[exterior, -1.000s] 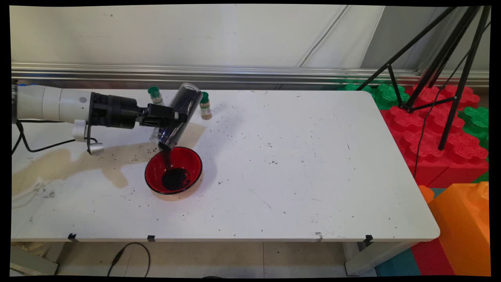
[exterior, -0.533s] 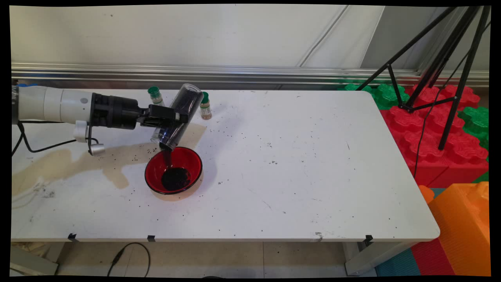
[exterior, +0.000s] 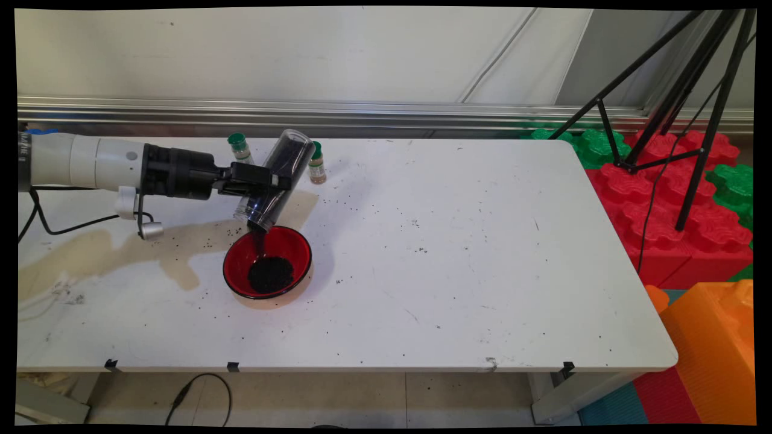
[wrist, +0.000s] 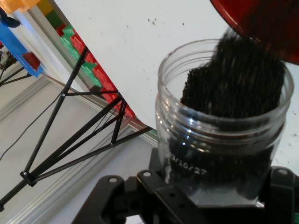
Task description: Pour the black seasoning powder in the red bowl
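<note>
Room, as I see it from my station: white table (exterior: 458, 253), speckled, with the arm's tan shadow (exterior: 108, 250); pale wall (exterior: 271, 54) behind, metal rail (exterior: 362, 111) along its foot; black tripod (exterior: 675, 108); red and green foam blocks (exterior: 663, 199); orange block (exterior: 718, 349); tiled floor (exterior: 362, 398) with black cable (exterior: 199, 389).

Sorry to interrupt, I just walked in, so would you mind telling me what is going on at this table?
The arm's gripper holds a clear jar tipped mouth-down over a red bowl. Dark grains run from the jar into a pile in the bowl. Two small green-capped bottles stand behind the jar, and loose grains and the arm's brownish shadow lie on the white table.
</note>
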Available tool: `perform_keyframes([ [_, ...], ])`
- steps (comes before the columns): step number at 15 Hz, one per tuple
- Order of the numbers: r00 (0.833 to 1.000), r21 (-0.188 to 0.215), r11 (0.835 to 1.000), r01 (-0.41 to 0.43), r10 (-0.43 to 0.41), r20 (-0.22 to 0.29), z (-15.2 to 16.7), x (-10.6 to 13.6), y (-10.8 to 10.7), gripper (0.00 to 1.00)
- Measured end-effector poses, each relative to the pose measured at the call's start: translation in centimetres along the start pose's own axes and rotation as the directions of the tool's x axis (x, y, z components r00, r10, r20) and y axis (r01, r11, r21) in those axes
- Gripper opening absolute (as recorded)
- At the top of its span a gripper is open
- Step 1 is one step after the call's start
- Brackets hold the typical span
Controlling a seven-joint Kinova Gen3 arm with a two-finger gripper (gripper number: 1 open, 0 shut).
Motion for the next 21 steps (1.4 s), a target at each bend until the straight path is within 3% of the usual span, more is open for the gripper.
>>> perform_keyframes([
  [21, 1.000, 0.001, 1.000, -0.021, 0.021, -0.002, 0.18, -0.18, 0.01, 0.00],
])
